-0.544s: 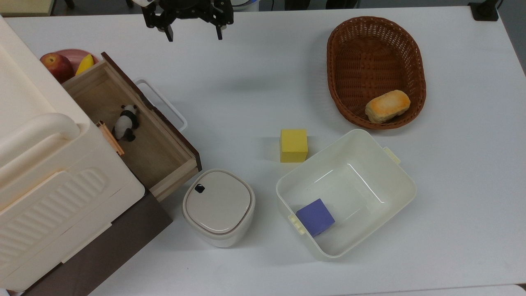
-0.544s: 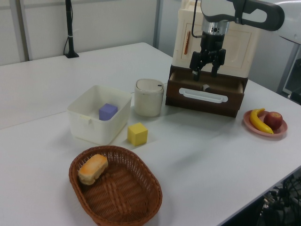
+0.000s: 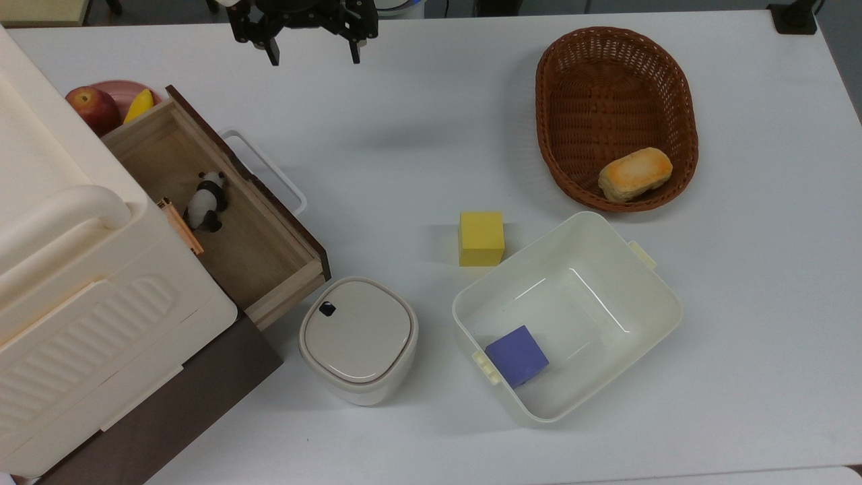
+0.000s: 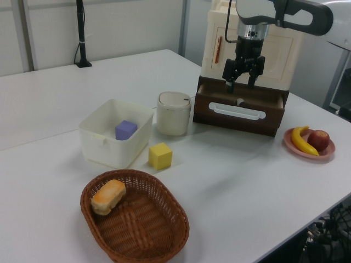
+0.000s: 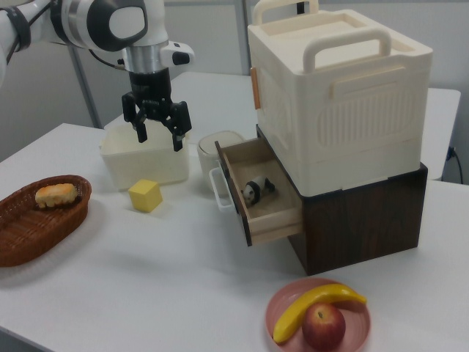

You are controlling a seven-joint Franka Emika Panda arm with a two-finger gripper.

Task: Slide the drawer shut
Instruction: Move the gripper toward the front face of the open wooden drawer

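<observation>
Fingers: black two-finger gripper (image 5: pixel 158 136) spread apart, grasping nothing, raised off the surface.
Surface: white table (image 3: pixel 417 135) beneath.
Around: yellow cube (image 5: pixel 146 196), white plastic tub (image 5: pixel 143 156) and round cream lidded container (image 3: pixel 357 339) lie below and beyond the fingers.
Drawer: light-wood drawer with dark brown front and white loop handle (image 5: pixel 256 192) stands pulled out, holding a panda figure (image 5: pixel 256 191), apart from the fingers toward the right view's right.
</observation>
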